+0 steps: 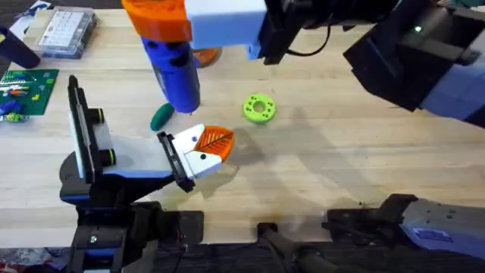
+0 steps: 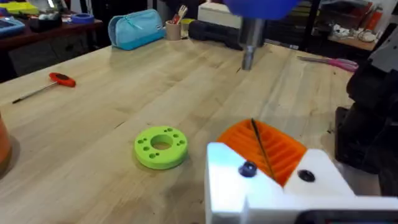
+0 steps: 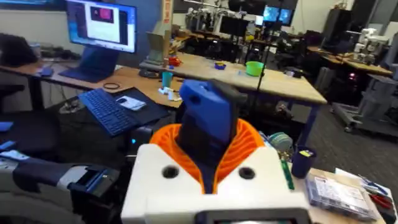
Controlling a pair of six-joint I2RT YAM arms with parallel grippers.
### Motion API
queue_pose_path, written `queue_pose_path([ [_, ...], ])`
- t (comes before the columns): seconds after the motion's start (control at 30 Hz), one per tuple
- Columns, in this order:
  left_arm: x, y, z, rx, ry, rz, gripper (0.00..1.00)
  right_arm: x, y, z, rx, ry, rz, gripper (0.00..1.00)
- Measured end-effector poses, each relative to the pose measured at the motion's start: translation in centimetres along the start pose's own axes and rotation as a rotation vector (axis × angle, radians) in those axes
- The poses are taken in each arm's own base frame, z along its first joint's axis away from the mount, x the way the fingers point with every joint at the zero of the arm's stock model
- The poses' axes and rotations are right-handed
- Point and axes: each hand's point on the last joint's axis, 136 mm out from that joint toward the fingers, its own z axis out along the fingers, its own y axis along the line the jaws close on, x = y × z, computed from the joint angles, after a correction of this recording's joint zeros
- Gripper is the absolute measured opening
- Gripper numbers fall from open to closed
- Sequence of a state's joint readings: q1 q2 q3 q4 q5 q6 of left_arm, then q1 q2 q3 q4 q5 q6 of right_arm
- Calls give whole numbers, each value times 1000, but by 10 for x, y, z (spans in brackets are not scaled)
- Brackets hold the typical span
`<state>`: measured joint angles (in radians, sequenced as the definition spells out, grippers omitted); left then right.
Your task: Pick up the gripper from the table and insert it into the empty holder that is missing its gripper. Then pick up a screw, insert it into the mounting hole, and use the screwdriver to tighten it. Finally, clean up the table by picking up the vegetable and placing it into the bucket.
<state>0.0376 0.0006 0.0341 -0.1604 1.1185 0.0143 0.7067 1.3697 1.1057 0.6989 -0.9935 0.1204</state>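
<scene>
The desk (image 1: 341,152) is pale wood, and everything here is placed from the gripper (image 1: 208,146), which lies near the desk's middle. It is a white wedge with its orange ribbed face up, and its butt end sits against the holder (image 1: 174,161) — the short black plate at the end of the grey-and-blue left arm (image 1: 129,163). How wide the left hand (image 1: 129,148) stands I cannot tell.

Above the gripper and beyond it hangs the screwdriver (image 1: 176,72), a thick blue barrel. The right hand (image 1: 189,19) grips it, orange pads pressed to either side of the blue body (image 3: 211,112). In the left wrist view its metal tip (image 2: 248,46) is off the desk, past the gripper's orange face (image 2: 273,152).

The bucket (image 1: 208,55) shows a tan-orange edge behind the screwdriver, farther from the gripper. A green disc (image 1: 259,108) lies near the gripper's far right side. The vegetable (image 1: 161,116) — dark green, oval — rests on the desk just beyond the gripper, beside the barrel's lower end.
</scene>
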Motion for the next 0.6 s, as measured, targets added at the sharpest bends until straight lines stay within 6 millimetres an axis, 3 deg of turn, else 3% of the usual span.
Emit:
queue_pose_path([
  [0.6, 0, 0, 0, 0, 0, 0, 14, 11, 19, 7, -73, 11, 4, 53],
])
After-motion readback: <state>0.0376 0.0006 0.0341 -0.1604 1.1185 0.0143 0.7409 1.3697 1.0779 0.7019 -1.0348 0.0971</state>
